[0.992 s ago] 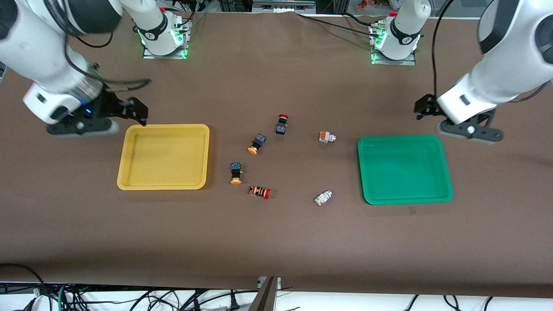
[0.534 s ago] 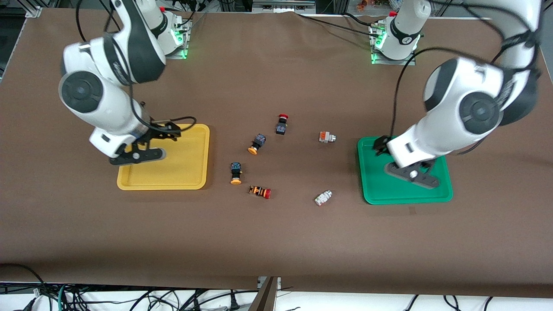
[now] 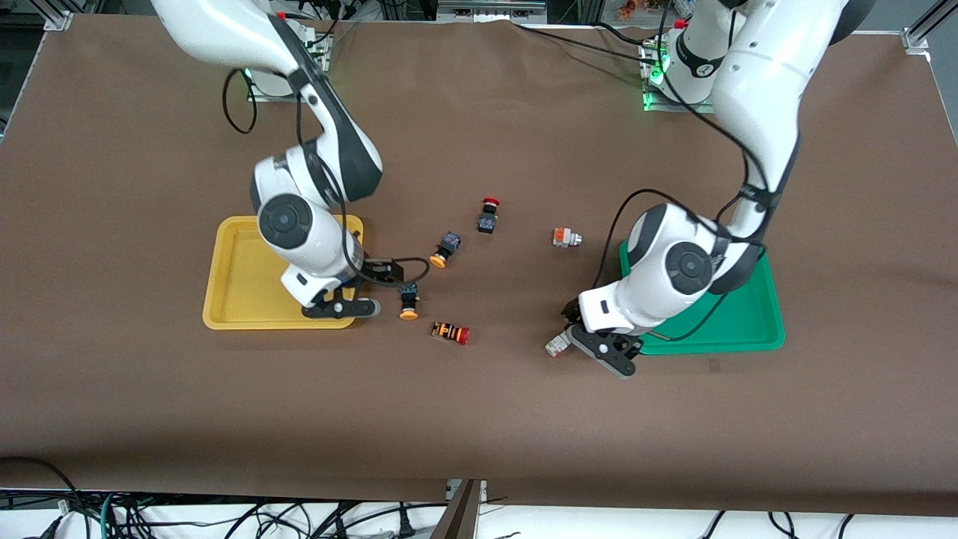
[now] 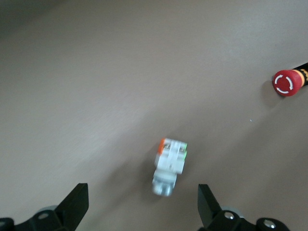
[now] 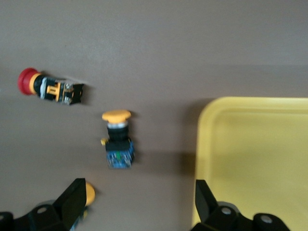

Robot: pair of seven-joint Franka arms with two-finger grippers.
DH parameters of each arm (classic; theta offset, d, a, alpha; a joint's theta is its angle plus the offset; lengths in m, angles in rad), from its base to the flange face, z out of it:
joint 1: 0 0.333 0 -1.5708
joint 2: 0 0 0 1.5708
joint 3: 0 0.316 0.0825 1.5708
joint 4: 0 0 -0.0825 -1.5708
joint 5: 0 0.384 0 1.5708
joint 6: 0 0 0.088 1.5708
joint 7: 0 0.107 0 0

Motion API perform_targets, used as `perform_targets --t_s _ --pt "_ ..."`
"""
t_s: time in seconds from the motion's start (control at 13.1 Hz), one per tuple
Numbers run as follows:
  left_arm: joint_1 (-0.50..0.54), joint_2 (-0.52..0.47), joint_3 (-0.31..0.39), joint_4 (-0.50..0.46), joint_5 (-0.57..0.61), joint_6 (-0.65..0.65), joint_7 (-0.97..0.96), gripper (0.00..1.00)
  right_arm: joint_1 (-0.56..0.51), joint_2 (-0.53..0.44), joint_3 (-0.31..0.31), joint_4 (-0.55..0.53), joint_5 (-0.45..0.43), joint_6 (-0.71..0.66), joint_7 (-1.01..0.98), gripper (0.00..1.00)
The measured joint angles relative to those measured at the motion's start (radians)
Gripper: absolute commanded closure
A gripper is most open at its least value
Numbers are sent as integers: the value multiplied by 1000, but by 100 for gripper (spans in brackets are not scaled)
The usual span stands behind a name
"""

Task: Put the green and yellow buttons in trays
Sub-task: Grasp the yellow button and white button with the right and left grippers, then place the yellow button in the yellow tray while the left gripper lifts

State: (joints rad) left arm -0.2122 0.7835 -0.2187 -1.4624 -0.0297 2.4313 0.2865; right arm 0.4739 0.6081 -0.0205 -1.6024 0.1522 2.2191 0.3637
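Two black-blue buttons with yellow caps point(image 3: 409, 301) point(image 3: 447, 248) lie beside the yellow tray point(image 3: 224, 299). My right gripper point(image 3: 348, 307) is open and empty over that tray's corner, next to the nearer button point(image 5: 119, 144), with the tray point(image 5: 260, 159) alongside. One whitish-grey switch point(image 3: 554, 346) lies near the green tray point(image 3: 748, 322). My left gripper point(image 3: 602, 350) is open and empty just beside it. The left wrist view shows the switch point(image 4: 169, 163) between the fingers, untouched. The other whitish switch point(image 3: 566, 238) lies farther from the front camera.
An orange-striped switch with a red cap point(image 3: 450, 332) lies near the yellow-capped button; it also shows in the right wrist view point(image 5: 50, 87). A black switch with a red cap point(image 3: 488, 215) lies farther from the front camera. Both trays hold nothing.
Both arms swung in from the table's ends, passed over their trays and came down: the right gripper beside the yellow-capped button, the left beside the nearer whitish switch. No object moved.
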Motion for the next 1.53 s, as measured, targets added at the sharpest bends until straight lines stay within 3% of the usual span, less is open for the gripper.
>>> perform_targets --t_s 0.31,0.38,0.46,0.69,0.76,0.84,1.07,1.14,1.3,1.53 --pt "-43 79 -3 1 0 99 17 0 37 154 1 5 33 258 8 5" --pt "-47 90 -3 1 0 110 18 0 49 183 1 7 33 307 22 12" --pt "-48 99 -2 1 0 125 26 9 59 206 1 10 33 342 30 28" --pt "-47 124 1 1 0 154 85 88 70 219 -3 23 33 360 30 82" --pt "-47 128 1 1 0 158 93 100 69 217 -6 29 33 353 30 92" --pt "-47 128 1 3 0 160 96 100 68 213 -9 33 33 333 30 97" --pt "-47 109 1 15 0 132 98 100 66 171 -36 48 32 206 0 99" --pt "-46 77 1 16 0 46 98 100 66 147 -56 48 32 155 -42 99" --pt "-35 -30 16 18 0 -254 97 100 62 91 -111 39 32 64 -151 98" --pt "39 -144 75 10 21 -596 119 99 56 -6 -220 -65 32 6 -355 92"
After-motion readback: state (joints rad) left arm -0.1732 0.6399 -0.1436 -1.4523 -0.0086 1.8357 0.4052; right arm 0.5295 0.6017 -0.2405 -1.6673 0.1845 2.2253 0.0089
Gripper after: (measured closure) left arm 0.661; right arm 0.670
